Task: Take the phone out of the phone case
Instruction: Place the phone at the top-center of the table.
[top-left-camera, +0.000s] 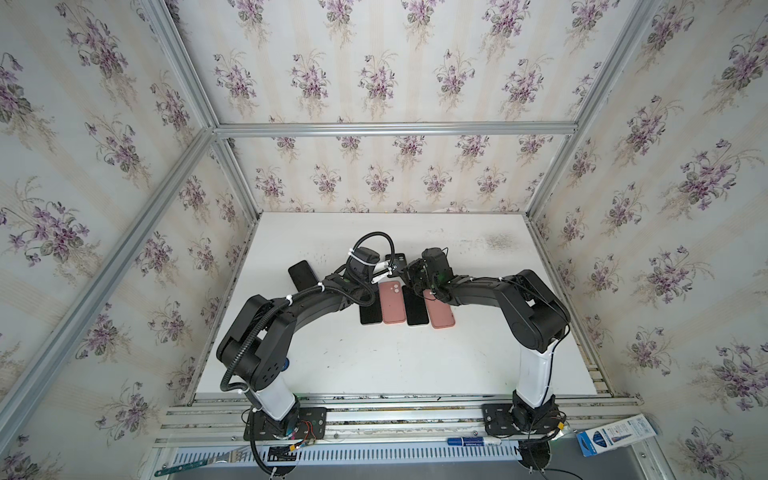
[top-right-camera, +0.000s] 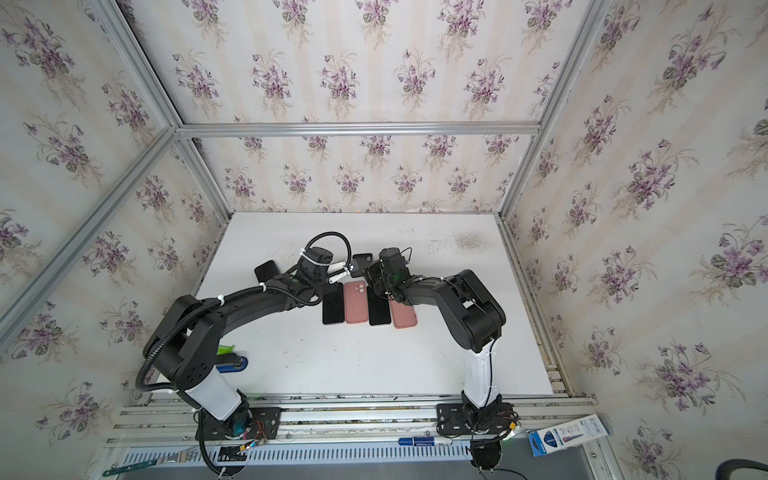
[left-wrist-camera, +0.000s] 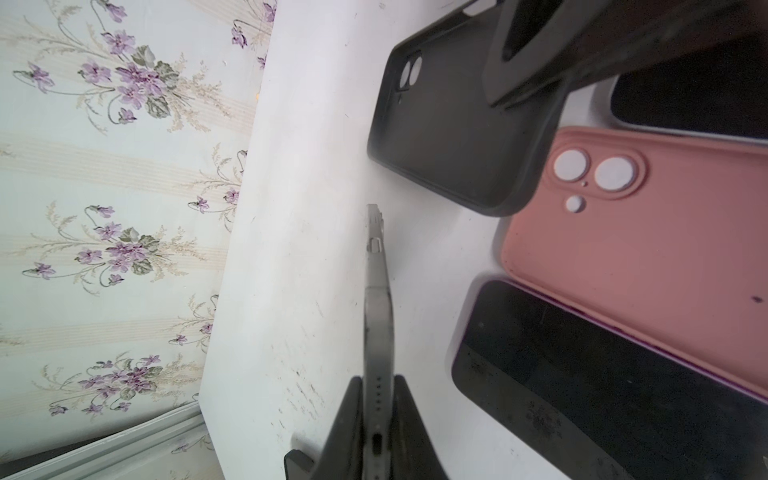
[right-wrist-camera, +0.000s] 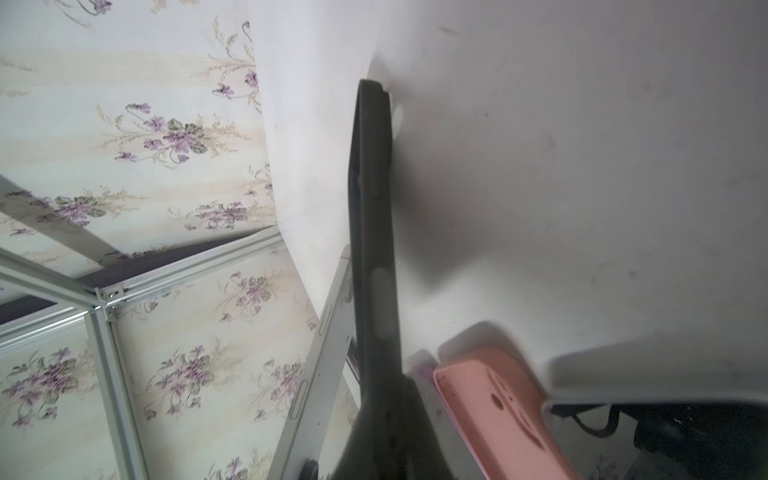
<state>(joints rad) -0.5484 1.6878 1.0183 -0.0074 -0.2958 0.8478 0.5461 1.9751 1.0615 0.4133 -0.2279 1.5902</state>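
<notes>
The slim silver-edged phone (left-wrist-camera: 377, 299) shows only edge-on, its screen unseen. It is pinched at its port end by the left tool (left-wrist-camera: 377, 380) and runs lengthwise straight out from it above the white worktop (left-wrist-camera: 299, 208). The right tool (right-wrist-camera: 380, 399) is clamped on the matte black phone case (right-wrist-camera: 372, 187) just beside; the phone is outside it.

The left tool (left-wrist-camera: 377, 399) pinches the phone (left-wrist-camera: 377, 299), black case (left-wrist-camera: 449, 137) nearby.

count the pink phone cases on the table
2. One pink case lies mid-row with its camera holes showing. The other pink case ends the row, partly under the right arm. More may be hidden under the arms.
</notes>
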